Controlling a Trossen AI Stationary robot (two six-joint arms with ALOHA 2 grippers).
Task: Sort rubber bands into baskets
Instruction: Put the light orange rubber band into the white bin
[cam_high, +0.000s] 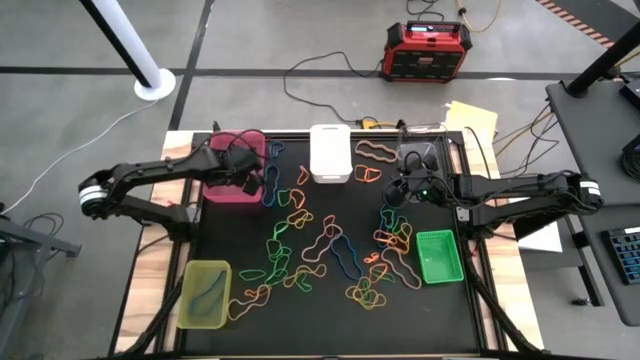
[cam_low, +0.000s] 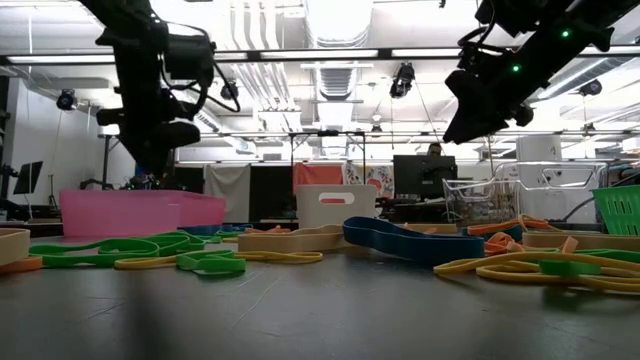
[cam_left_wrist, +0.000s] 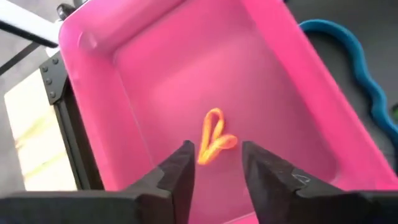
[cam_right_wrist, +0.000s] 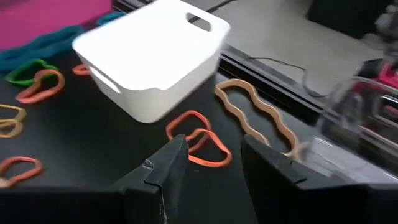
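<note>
Many rubber bands (cam_high: 330, 250) in several colours lie scattered on the black mat. My left gripper (cam_left_wrist: 216, 163) is open and empty above the pink basket (cam_high: 237, 165), where one orange band (cam_left_wrist: 213, 142) lies on the floor. My right gripper (cam_right_wrist: 212, 160) is open and empty above the mat, over an orange band (cam_right_wrist: 202, 142), near the white basket (cam_high: 330, 153) and the clear basket (cam_high: 424, 160). A green basket (cam_high: 439, 256) stands at the right, and a yellow-green basket (cam_high: 206, 294) with a band inside stands at the near left.
A tan wavy band (cam_right_wrist: 255, 112) lies between the white and clear baskets. A blue band (cam_left_wrist: 351, 59) lies beside the pink basket. A red-and-black power box (cam_high: 428, 52) stands on the floor beyond the table, with cables around it.
</note>
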